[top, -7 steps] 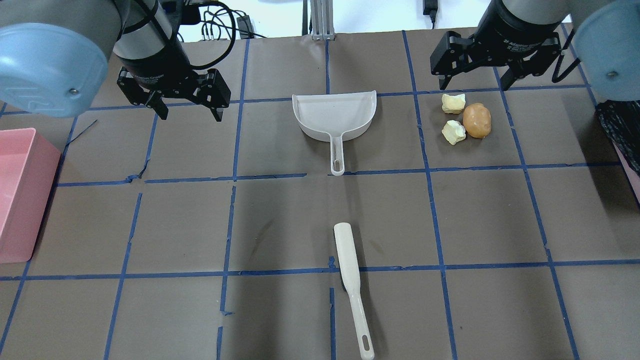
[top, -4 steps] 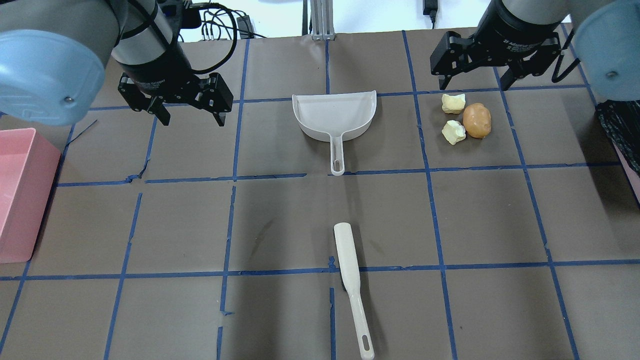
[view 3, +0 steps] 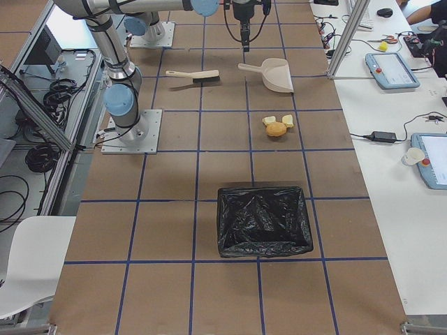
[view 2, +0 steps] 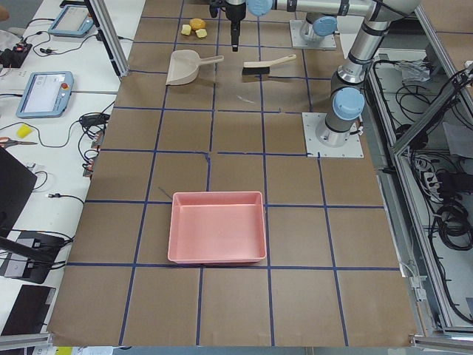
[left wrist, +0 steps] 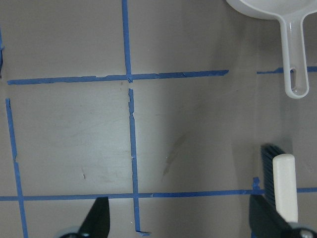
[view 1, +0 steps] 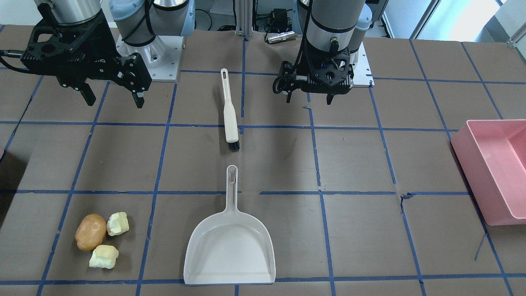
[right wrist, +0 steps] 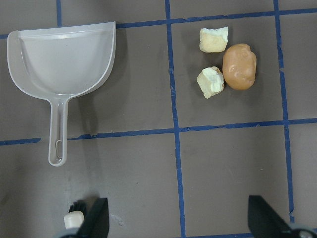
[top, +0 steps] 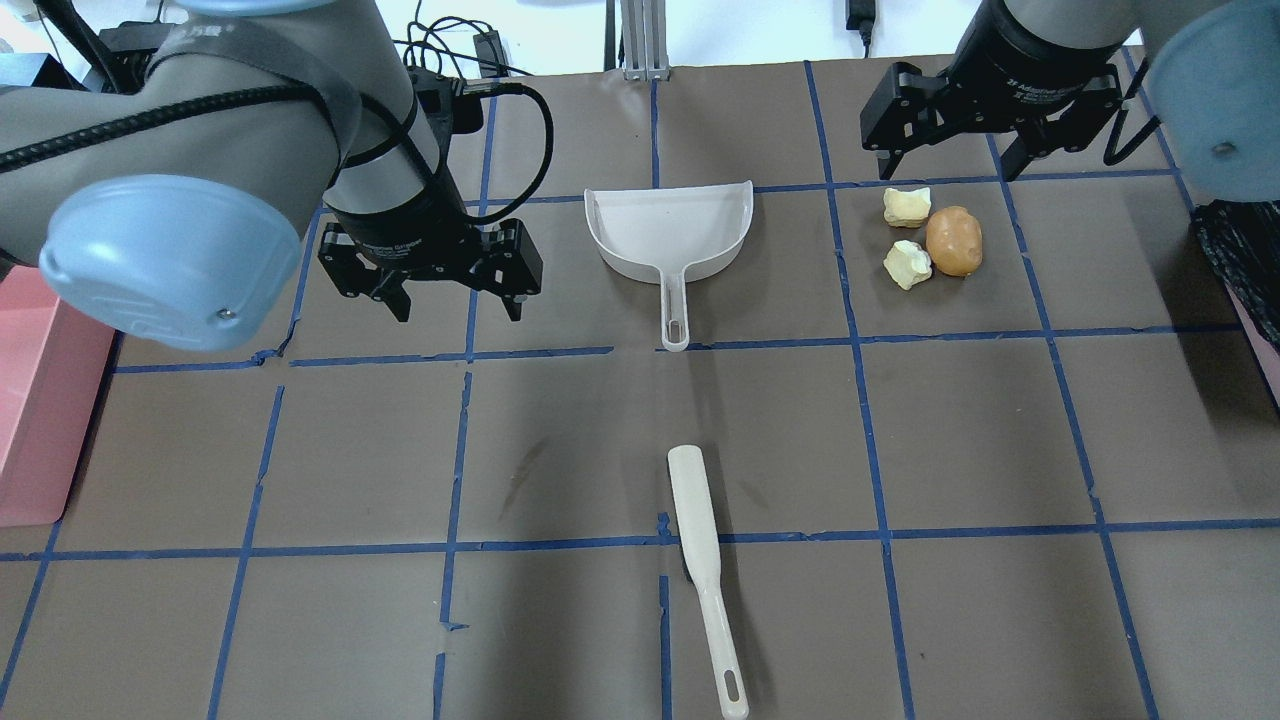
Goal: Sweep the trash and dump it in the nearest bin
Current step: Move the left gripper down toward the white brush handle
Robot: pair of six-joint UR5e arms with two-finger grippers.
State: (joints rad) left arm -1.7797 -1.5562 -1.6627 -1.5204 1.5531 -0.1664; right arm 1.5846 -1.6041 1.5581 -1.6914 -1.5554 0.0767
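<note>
Trash cluster at the far right of the table: a tan-orange lump with a far foam chunk and a near foam chunk just beside it on its left. The right fingers are spread and empty high up, on the cluster's near side. The left fingers, also spread, hang left of the white dustpan. The brush lies nearer, at centre. A pink bin stands at the left end, a black-lined bin at the right end.
</note>
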